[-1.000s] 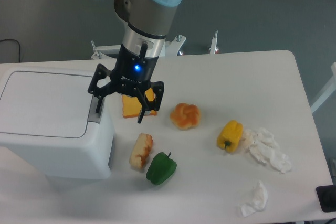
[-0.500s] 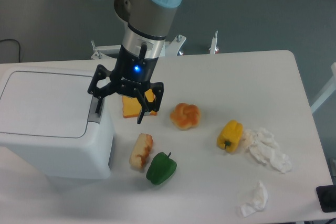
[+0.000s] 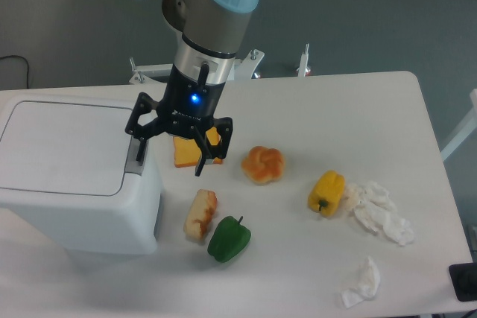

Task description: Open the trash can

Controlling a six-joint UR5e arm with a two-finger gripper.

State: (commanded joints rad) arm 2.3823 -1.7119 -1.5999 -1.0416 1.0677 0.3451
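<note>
The trash can (image 3: 74,173) sits closed at the surface's left edge, rigid and probably light. Its grey push tab (image 3: 136,160) looks the spot to press. The hand (image 3: 170,150) hangs spread beside that tab, pinching nothing.

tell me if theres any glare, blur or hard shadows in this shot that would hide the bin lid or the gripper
Fixed camera view: light is soft and even, with only faint shadows under the food. The large boxy white plastic trash can has a smooth lid with little contrast but no blown-out glare. The black two-finger gripper is sharp, and its blue light glows without flaring. No motion blur shows.
</note>
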